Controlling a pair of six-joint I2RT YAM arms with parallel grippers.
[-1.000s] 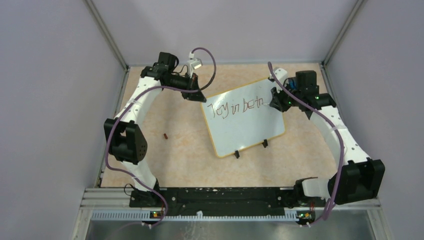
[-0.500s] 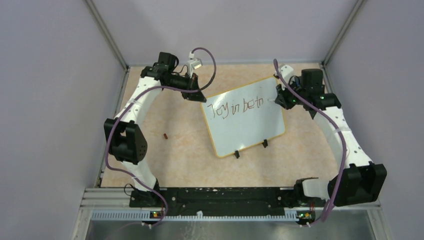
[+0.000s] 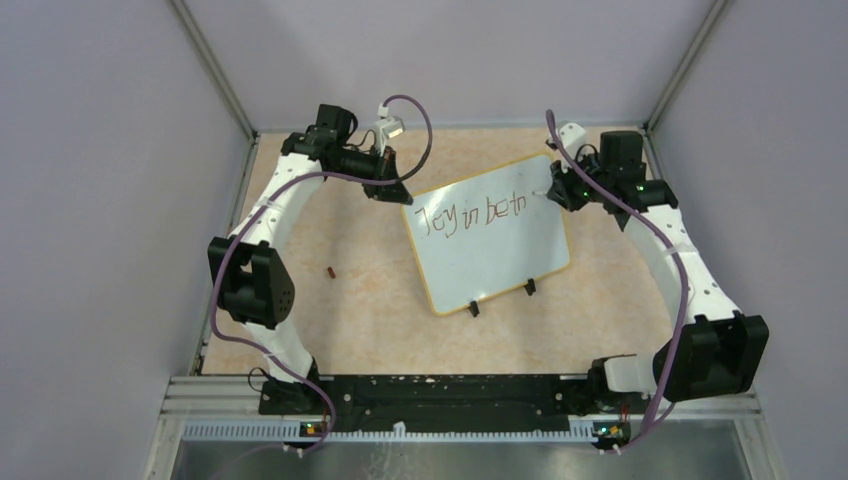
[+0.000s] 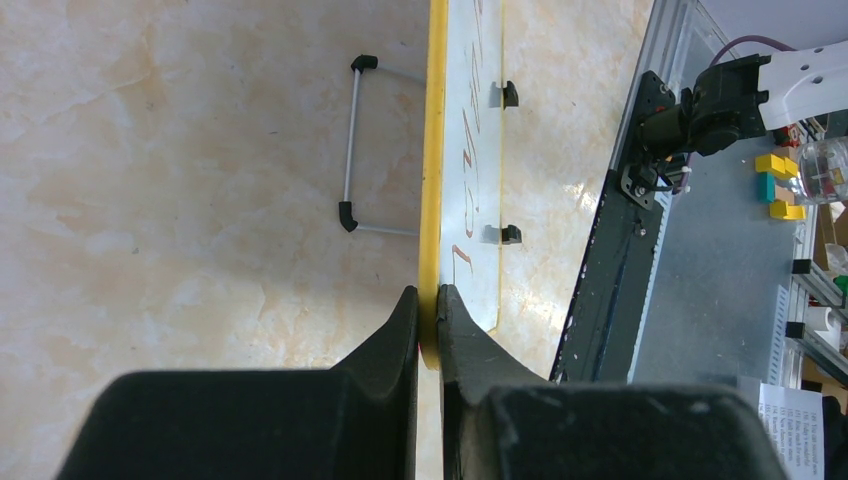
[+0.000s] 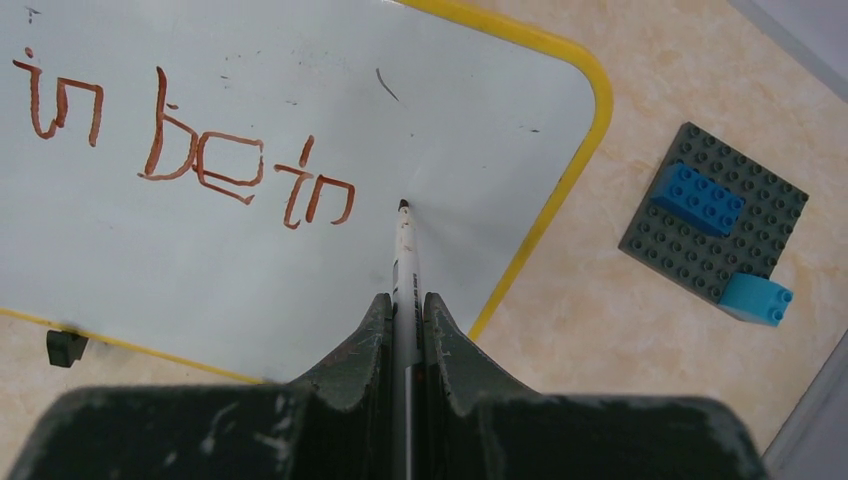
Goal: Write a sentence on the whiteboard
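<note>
Whiteboard [image 3: 500, 262] centre of top view; sentence [image 3: 470, 213] reads "Joy in bein", unfinished by my judgement. Left gripper [image 4: 428, 300] clamped on its rim; right gripper [image 5: 405, 305] pinches marker [image 5: 404, 245], tip just right of last letter.

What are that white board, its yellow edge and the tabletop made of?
The whiteboard looks like a smooth coated sheet; the writing sits crisply on it. Its yellow rim seems moulded plastic, evenly coloured. The table has a beige marbled pattern, probably printed laminate.
</note>
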